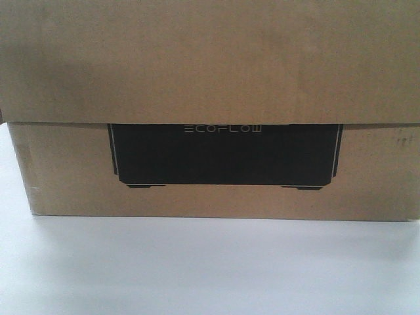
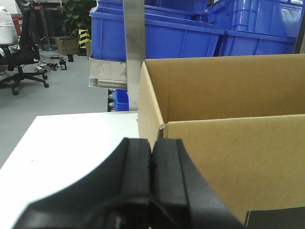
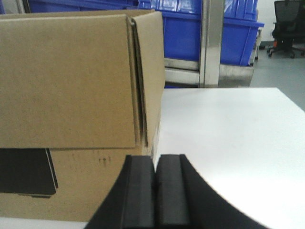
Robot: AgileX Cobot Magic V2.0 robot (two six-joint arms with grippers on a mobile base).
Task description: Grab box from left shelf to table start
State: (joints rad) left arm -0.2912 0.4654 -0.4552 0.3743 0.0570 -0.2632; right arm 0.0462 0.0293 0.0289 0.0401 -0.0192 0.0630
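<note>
The box [image 1: 210, 111] sits on the white counter [image 1: 210, 269], its black printed face toward my front view. My left fingers [image 2: 151, 164] are pressed together with nothing between them, the box's corner just ahead and to their right. My right fingers [image 3: 155, 183] are likewise pressed together, empty, with the box just ahead to their left. Blue bins [image 2: 157, 36] stand on the shelf [image 2: 109, 76] beyond.
</note>
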